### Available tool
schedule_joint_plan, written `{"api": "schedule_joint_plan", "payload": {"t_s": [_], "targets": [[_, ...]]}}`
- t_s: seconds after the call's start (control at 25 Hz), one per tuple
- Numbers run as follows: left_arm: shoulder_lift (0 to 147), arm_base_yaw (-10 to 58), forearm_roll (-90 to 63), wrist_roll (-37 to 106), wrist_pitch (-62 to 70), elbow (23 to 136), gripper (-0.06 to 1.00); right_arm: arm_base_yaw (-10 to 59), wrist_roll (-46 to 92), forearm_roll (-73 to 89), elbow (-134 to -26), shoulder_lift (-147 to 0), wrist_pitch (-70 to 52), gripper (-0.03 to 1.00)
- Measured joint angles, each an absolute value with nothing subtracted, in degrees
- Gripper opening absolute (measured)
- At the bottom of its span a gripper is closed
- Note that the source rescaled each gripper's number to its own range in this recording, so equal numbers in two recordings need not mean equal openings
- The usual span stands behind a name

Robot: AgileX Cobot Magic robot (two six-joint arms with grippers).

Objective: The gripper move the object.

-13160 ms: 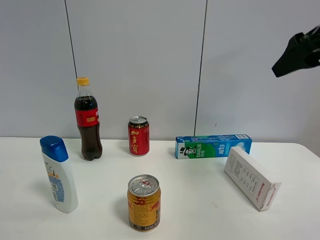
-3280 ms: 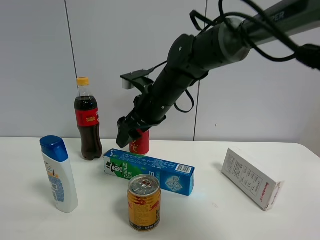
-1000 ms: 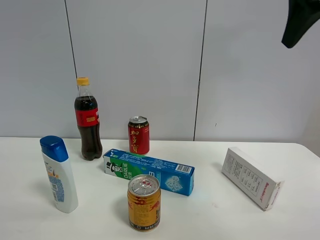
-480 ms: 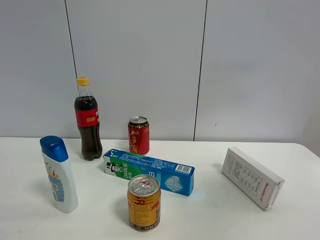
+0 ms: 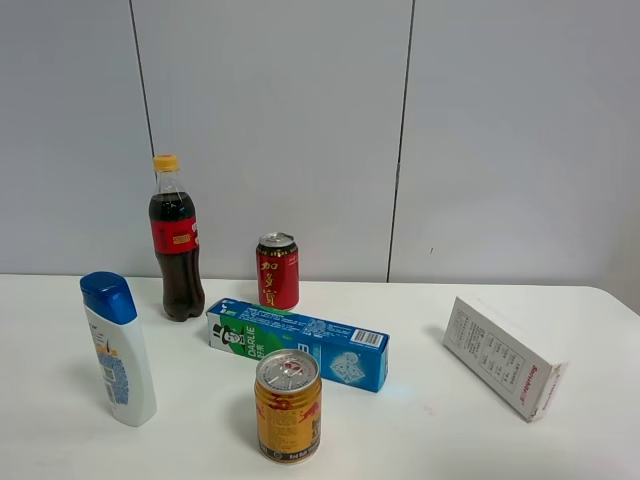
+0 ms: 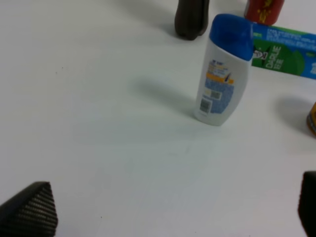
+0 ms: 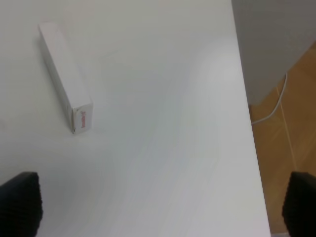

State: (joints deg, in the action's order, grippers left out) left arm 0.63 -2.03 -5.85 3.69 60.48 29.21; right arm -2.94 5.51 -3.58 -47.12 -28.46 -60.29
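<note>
The blue and green DARLIE toothpaste box (image 5: 298, 342) lies flat on the white table (image 5: 420, 430), between the red can and the gold can. Part of it also shows in the left wrist view (image 6: 286, 55). No gripper shows in the exterior high view. My left gripper (image 6: 170, 212) is open and empty, well short of the shampoo bottle; its fingertips (image 6: 29, 210) show at the frame corners. My right gripper (image 7: 160, 207) is open and empty above the table's right end, with the white box in its view.
A cola bottle (image 5: 177, 240) and red can (image 5: 277, 271) stand at the back. A gold can (image 5: 288, 404) stands in front, a white shampoo bottle (image 5: 118, 350) (image 6: 222, 74) at left. A white box with red print (image 5: 502, 356) (image 7: 64, 76) lies right. Table edge and wooden floor (image 7: 291, 128) lie beyond.
The right arm, seen at the top right earlier, has left the exterior view. The toothpaste box, moved earlier from the back right, has stayed put between the cans.
</note>
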Motion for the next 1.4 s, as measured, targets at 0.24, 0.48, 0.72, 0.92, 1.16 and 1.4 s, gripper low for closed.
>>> {"api": "schedule_joint_plan", "payload": {"t_s": [0.24,0.48,0.72,0.92,1.16,1.4], "targets": [[0.63,-2.03,-5.85,3.69,60.48,29.21,1.0,-2.94,5.46,-3.58,-38.77,-12.34,-59.6,1.0],[0.63,-2.03,-5.85,3.69,60.48,29.21,1.0,-2.94,5.46,-1.94,-33.32,-0.96,-60.87,1.0],[0.63,-2.03,-5.85,3.69,60.48,29.21,1.0,-2.94,5.46,0.0,-29.98,0.15,-62.81,1.0],[0.63,-2.03,-5.85,3.69,60.48,29.21,1.0,-2.94,5.46,0.0,-28.89,0.15,-61.27,1.0],[0.63,-2.03,-5.85,3.69,60.48,29.21,1.0,-2.94,5.1,0.0,-28.89,0.15,-61.27,1.0],[0.63,-2.03,-5.85,3.69,60.48,29.21,1.0,-2.94,5.03,-0.39,-28.89,0.15,-61.27,1.0]]}}
